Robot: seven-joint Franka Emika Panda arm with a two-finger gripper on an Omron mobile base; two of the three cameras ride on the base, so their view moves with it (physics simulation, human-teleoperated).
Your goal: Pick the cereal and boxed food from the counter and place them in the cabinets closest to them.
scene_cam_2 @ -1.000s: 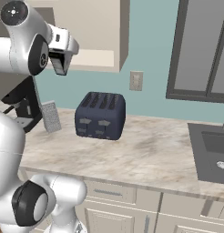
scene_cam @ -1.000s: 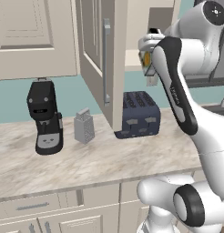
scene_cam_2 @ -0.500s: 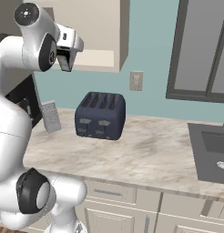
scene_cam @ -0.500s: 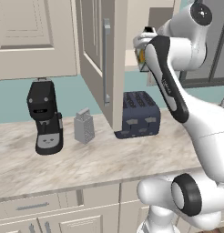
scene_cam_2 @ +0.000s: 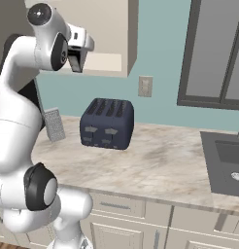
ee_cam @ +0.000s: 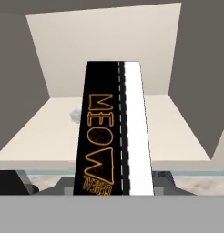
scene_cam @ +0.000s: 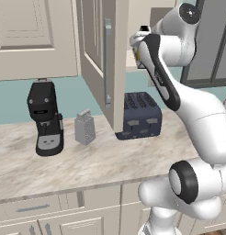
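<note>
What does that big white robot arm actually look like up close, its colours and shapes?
The arm is glossy white, built of rounded, bulging segments, with dark grey round caps at the joints and a dark stripe along one link. Its gripper is a small dark part beneath a white hand.

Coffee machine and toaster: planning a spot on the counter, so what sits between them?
A metal grater, between coffee machine and toaster, left base view.

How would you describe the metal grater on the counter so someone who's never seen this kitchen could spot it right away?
Start at the long beige-and-grey marbled counter, under the open cream wall cabinet door. Between the black coffee machine and the dark blue four-slot toaster stands the small grey metal box grater. It is the only pale, perforated thing there, tapering to a handle on top.
</note>
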